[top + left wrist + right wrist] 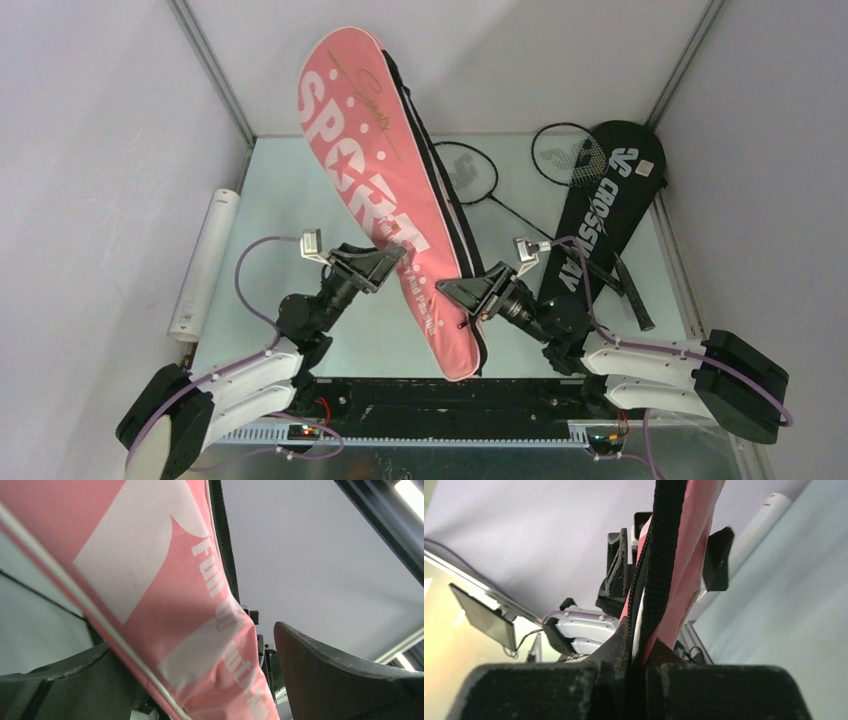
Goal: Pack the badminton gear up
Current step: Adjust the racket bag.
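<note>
Right tool is pinched shut on the black zip edge of the pink "SPORT" bag, which stands tilted up above the surface. Left tool gapes fully wide, one finger on either side of that bag's lower part. Farther right, the black "CROSSWAY" bag lies flat on the surface.

Top external: fixed high at the near edge, looks down over the whole table. Left wrist: close behind left pincer, tilted upward. Right wrist: close behind right pincer, facing across toward the left one. All three share the pink bag between the pincers.
</note>
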`<state>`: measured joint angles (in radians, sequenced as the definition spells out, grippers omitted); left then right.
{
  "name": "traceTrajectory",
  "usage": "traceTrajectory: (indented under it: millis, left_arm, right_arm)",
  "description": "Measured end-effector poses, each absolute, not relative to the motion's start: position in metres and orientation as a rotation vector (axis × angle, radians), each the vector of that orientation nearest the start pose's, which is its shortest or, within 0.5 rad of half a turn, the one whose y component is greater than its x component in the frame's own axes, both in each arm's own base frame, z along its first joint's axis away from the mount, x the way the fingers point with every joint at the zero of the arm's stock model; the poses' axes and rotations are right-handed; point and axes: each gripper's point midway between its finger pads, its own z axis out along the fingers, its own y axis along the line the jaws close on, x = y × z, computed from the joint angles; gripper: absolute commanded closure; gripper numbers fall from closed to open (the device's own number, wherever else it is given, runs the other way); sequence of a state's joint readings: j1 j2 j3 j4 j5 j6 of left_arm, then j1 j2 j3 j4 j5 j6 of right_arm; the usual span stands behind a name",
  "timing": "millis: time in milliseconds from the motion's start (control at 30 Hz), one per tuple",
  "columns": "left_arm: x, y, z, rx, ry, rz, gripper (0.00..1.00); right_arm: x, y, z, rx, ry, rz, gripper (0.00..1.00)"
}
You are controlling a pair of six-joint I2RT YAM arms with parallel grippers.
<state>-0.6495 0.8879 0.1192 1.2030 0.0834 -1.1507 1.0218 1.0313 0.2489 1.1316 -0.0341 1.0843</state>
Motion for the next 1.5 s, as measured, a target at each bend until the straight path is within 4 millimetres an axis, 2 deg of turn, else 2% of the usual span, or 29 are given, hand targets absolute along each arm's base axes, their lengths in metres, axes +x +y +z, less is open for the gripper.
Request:
traceTrajectory:
  millis: [133,200,233,267,300,333,367,400,433,467,500,567,600,767,833,900,1100,1200,1267,1367,1433,1500]
  left_arm:
    - [0.204,-0.23,0.298,-0.178,1.224,-1.662,0.03]
    - [0.202,-0.233,0.303,-0.153,1.204,-1.679,0.22]
    - [0.2,-0.234,0.306,-0.134,1.19,-1.691,0.49]
    - [0.196,-0.235,0.311,-0.111,1.169,-1.705,0.68]
    - [0.193,-0.236,0.316,-0.094,1.15,-1.722,0.92]
    - [0.19,-0.236,0.322,-0.081,1.132,-1.742,0.98]
    - [0.188,-0.237,0.326,-0.086,1.129,-1.774,0.99]
    - [0.184,-0.237,0.332,-0.086,1.116,-1.812,1.0]
    - [0.18,-0.237,0.339,-0.065,1.099,-1.828,1.0]
    - [0.175,-0.237,0.349,-0.021,1.068,-1.825,1.0]
    - [0.171,-0.238,0.356,0.03,1.054,-1.794,1.0]
    - [0.166,-0.237,0.365,0.106,1.037,-1.712,1.0]
    - [0.165,-0.236,0.368,0.147,1.048,-1.639,1.0]
    - [0.164,-0.214,0.377,0.255,1.062,-1.306,1.0]
    - [0.165,-0.205,0.377,0.274,1.073,-1.208,1.0]
    - [0.166,-0.198,0.382,0.284,1.087,-1.14,1.0]
    - [0.174,-0.194,0.389,0.305,1.197,-1.038,1.0]
    - [0.188,-0.194,0.384,0.27,1.319,-0.983,1.0]
    - [0.201,-0.194,0.377,0.226,1.406,-0.948,1.0]
    - [0.218,-0.197,0.356,0.171,1.512,-0.908,1.0]
    - [0.226,-0.202,0.333,0.151,1.6,-0.891,1.0]
    - [0.23,-0.205,0.309,0.151,1.679,-0.872,1.0]
  right_arm:
    - [0.129,0.325,0.293,-0.04,1.423,1.88,1.0]
    - [0.122,0.33,0.297,-0.068,1.416,1.907,1.0]
    - [0.12,0.332,0.298,-0.078,1.413,1.915,1.0]
    - [0.118,0.333,0.298,-0.089,1.411,1.923,1.0]
    - [0.117,0.333,0.298,-0.096,1.41,1.927,0.98]
    - [0.117,0.333,0.299,-0.1,1.405,1.921,0.85]
    - [0.118,0.332,0.299,-0.103,1.396,1.913,0.77]
    - [0.12,0.331,0.298,-0.117,1.396,1.89,0.57]
    - [0.122,0.328,0.3,-0.134,1.382,1.866,0.47]
    - [0.121,0.326,0.303,-0.144,1.367,1.854,0.32]
    - [0.12,0.321,0.307,-0.172,1.353,1.822,0.26]
    - [0.117,0.308,0.315,-0.198,1.333,1.759,0.04]
    - [0.119,0.299,0.318,-0.196,1.324,1.707,0.01]
    - [0.122,0.239,0.34,-0.152,1.22,1.486,0.01]
    - [0.12,0.223,0.343,-0.159,1.191,1.428,0.01]
    - [0.12,0.221,0.331,-0.209,1.22,1.363,0.04]
    - [0.113,0.247,0.273,-0.487,1.371,1.247,0.12]
    - [0.111,0.266,0.246,-0.622,1.434,1.221,0.12]
    - [0.11,0.279,0.235,-0.686,1.445,1.226,0.12]
    - [0.108,0.304,0.232,-0.771,1.407,1.271,0.13]
    - [0.108,0.319,0.23,-0.816,1.405,1.295,0.12]
    - [0.109,0.333,0.24,-0.841,1.366,1.328,0.1]
